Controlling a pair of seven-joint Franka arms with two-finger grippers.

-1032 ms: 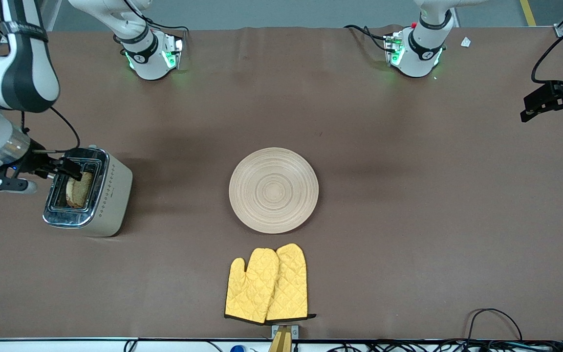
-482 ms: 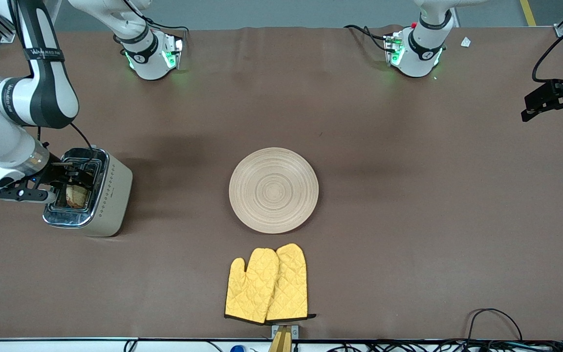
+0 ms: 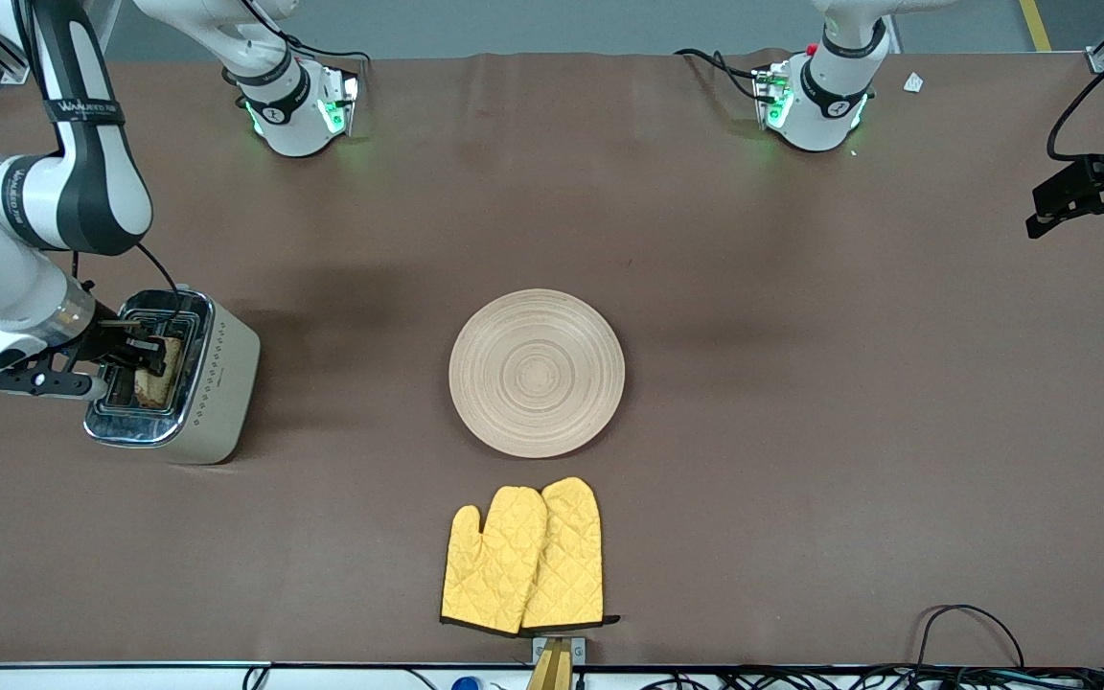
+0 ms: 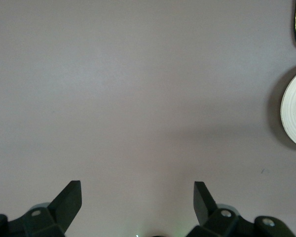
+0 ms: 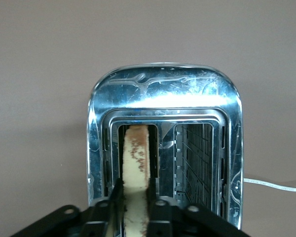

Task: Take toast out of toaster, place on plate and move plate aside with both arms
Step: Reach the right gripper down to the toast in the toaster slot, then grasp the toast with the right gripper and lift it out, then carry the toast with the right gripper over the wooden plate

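Note:
The toast (image 3: 157,378) stands on edge in a slot of the silver toaster (image 3: 190,406) at the right arm's end of the table. My right gripper (image 3: 142,356) is over the toaster, shut on the toast; in the right wrist view the fingers (image 5: 116,197) press both faces of the slice (image 5: 135,158). The round pale wooden plate (image 3: 537,372) lies at the table's middle, its edge showing in the left wrist view (image 4: 295,116). My left gripper (image 3: 1089,196) waits open in the air at the left arm's end, empty in the left wrist view (image 4: 136,197).
A pair of yellow oven mitts (image 3: 525,558) lies nearer the front camera than the plate. The toaster's second slot (image 5: 196,158) is empty. Cables (image 3: 964,623) run along the table's front edge.
My right gripper came down over the toaster and closed on the toast. The slice still stands at about the same height in its slot. The left arm barely moved.

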